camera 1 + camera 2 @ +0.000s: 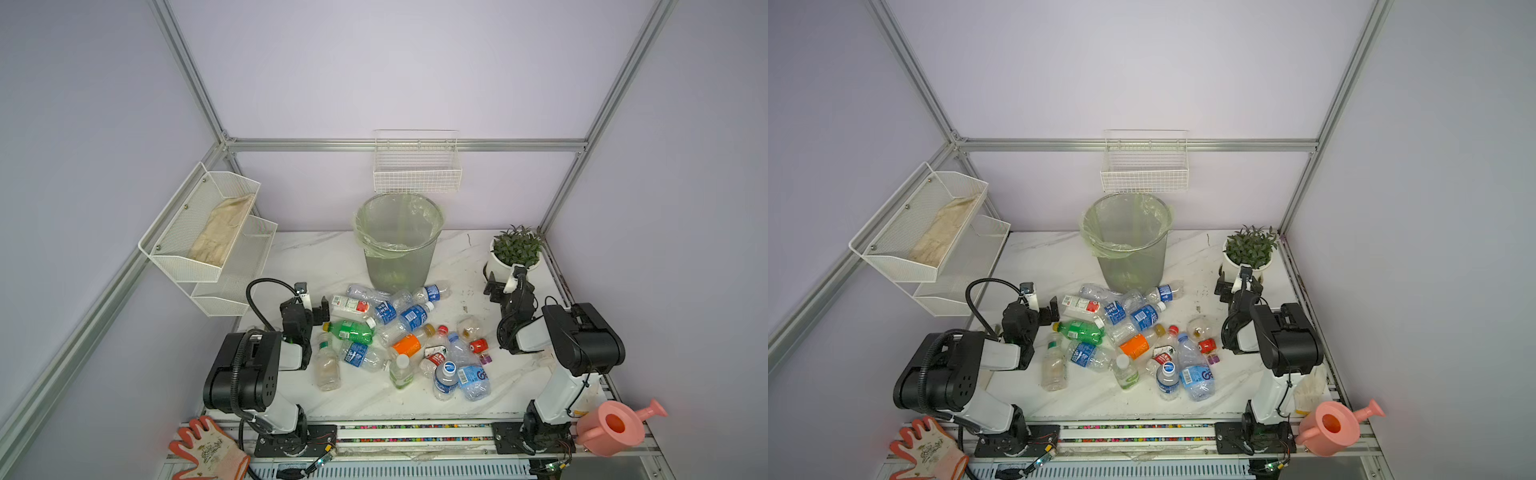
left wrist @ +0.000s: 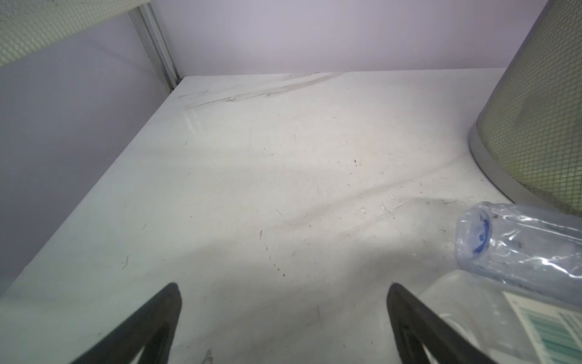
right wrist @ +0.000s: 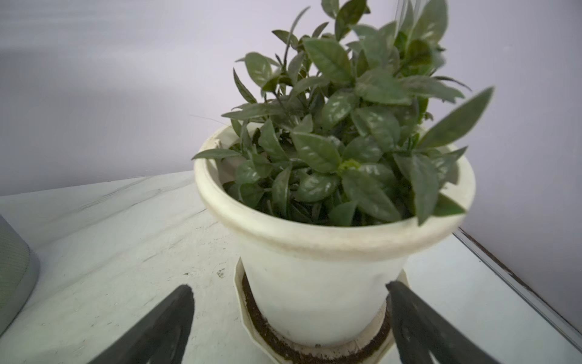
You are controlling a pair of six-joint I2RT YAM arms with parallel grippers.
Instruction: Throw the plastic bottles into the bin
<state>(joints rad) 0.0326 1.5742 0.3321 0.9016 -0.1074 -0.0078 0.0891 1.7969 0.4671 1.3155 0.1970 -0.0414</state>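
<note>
Table (image 1: pixel 316 257): white marble top, carrying everything within both arms' reach.
Bin (image 1: pixel 399 257): upright at the back middle, mouth up for drops; no bottle visible inside.
Plastic bottles (image 1: pixel 409 318): heaped, mostly lying down, between the arms, the rearmost against the bin's base; none lifted.
Left gripper (image 2: pixel 283 288): jaws spread, empty, low beside the heap; probably staged for a first pick.
Right gripper (image 3: pixel 288 286): jaws spread, empty, facing the potted plant (image 1: pixel 513 259), away from the heap.

Bin (image 2: pixel 532 104) cut off by the left wrist view's edge, only lower mesh and base band showing, clear bottle (image 2: pixel 516 249) just beside the bin cropped midway, bottle labels (image 1: pixel 412 317) near the bin too small to read in a top view
</note>
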